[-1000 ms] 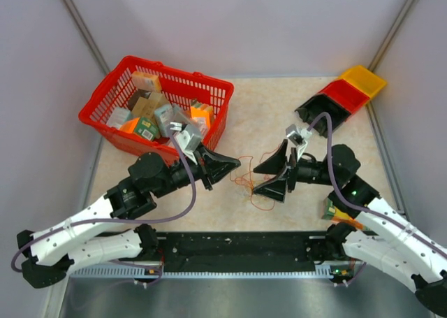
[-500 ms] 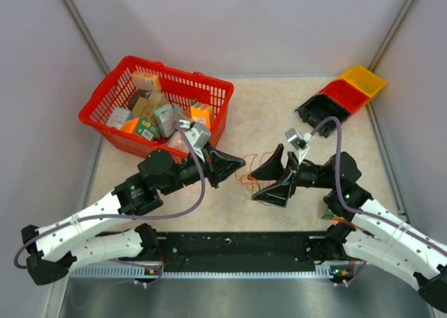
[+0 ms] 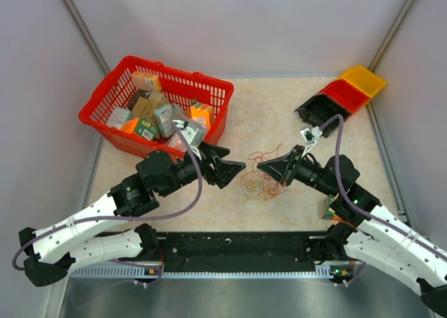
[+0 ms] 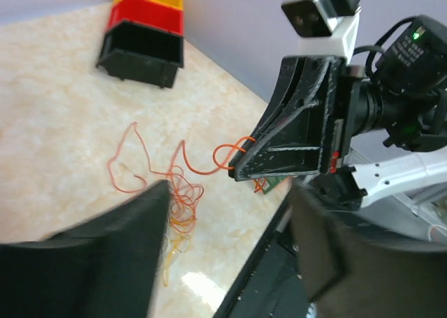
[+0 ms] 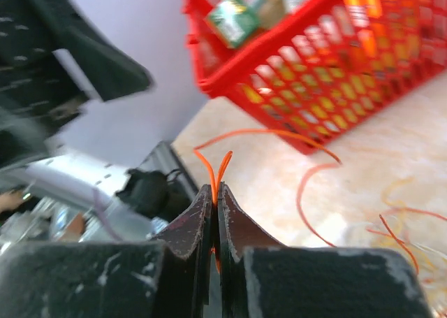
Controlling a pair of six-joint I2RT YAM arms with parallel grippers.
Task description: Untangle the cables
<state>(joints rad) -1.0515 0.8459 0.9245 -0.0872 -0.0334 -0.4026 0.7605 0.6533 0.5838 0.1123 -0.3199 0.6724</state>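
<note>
Loosely looped orange cables (image 3: pixel 259 182), strand pinched in right pincer (image 5: pixel 215 189).

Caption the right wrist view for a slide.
Right gripper shut on a loop of orange cable, red basket behind.

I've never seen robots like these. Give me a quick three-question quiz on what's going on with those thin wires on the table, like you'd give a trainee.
1. True or false: the right gripper is shut on an orange wire of the cables.
2. The left gripper is: A) shut on a wire; B) open, fingers apart; C) out of sight.
3. Fill in: of the three bins in the far right corner, the one nearest the right gripper is coloured ___.
Key: 1 true; 2 B; 3 black.
</note>
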